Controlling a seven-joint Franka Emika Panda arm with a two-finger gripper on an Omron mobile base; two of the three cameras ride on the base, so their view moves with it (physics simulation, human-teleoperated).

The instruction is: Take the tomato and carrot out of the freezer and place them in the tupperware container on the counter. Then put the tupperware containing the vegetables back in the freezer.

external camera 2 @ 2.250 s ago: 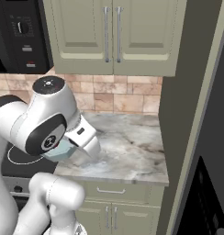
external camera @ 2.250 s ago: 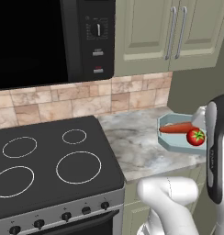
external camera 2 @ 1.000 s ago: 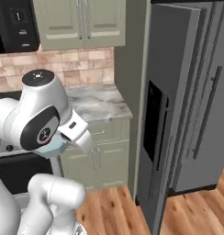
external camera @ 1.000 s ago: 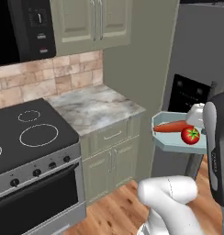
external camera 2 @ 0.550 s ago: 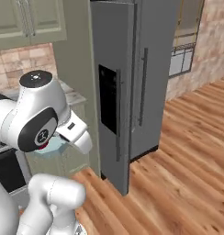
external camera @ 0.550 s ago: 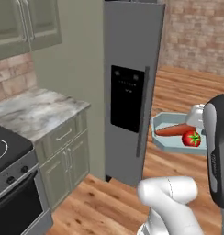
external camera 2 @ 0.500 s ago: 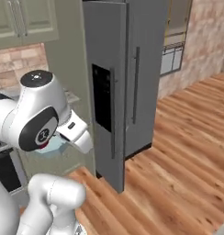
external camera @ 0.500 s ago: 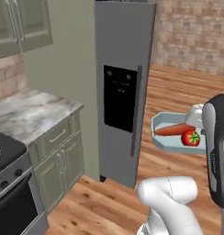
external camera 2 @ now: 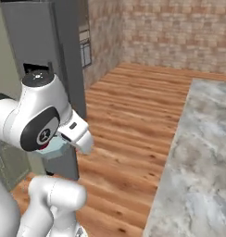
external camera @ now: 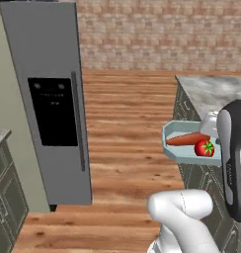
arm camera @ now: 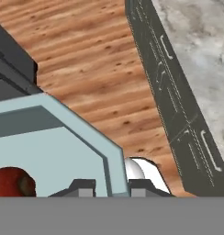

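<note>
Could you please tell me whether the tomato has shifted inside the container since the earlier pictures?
No. The tomato lies at the same near corner of the container, beside the carrot, as before; the background changed because the base drove.

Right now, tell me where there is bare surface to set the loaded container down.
The marble counter to the right is bare from its front edge back towards the brick wall. Wood floor lies open between it and the freezer. Crowded: the tupperware container itself, where carrot and tomato take most of its floor.
</note>
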